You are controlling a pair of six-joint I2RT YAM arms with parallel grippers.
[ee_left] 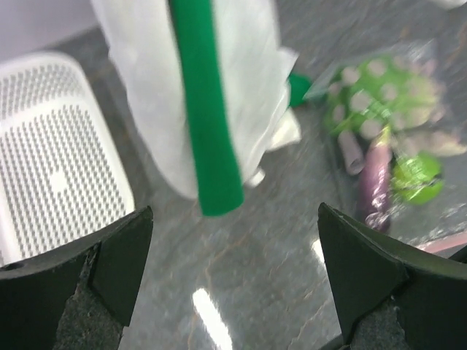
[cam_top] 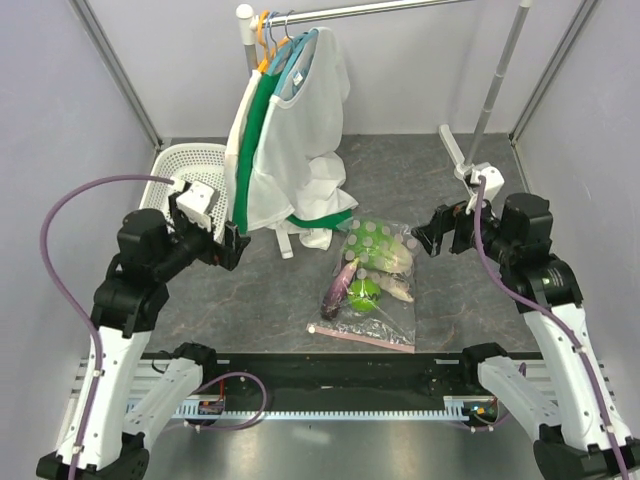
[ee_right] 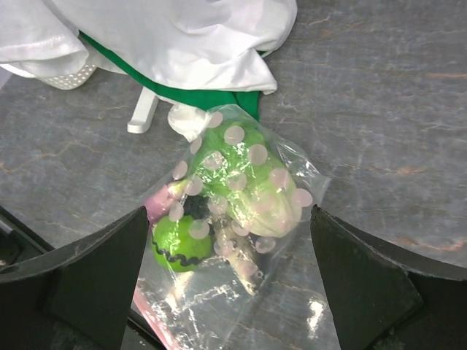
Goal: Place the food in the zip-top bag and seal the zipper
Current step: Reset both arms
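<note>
The clear dotted zip-top bag [cam_top: 385, 318] lies flat on the table's middle. Inside it are the lettuce head [cam_top: 377, 243], the purple eggplant [cam_top: 338, 287], the small green round fruit [cam_top: 364, 293] and the pale oblong vegetable [cam_top: 393, 287]. Its pink zipper [cam_top: 362, 336] runs along the near edge. The bag also shows in the right wrist view [ee_right: 241, 219] and the left wrist view [ee_left: 387, 138]. My left gripper [cam_top: 232, 247] is open and empty, left of the bag. My right gripper [cam_top: 430, 240] is open and empty, just right of the bag.
A white mesh garment with green trim [cam_top: 285, 150] hangs from a rack at the back and drapes onto the table behind the bag. A white perforated basket [cam_top: 190, 165] stands at the back left. Grey walls enclose the table.
</note>
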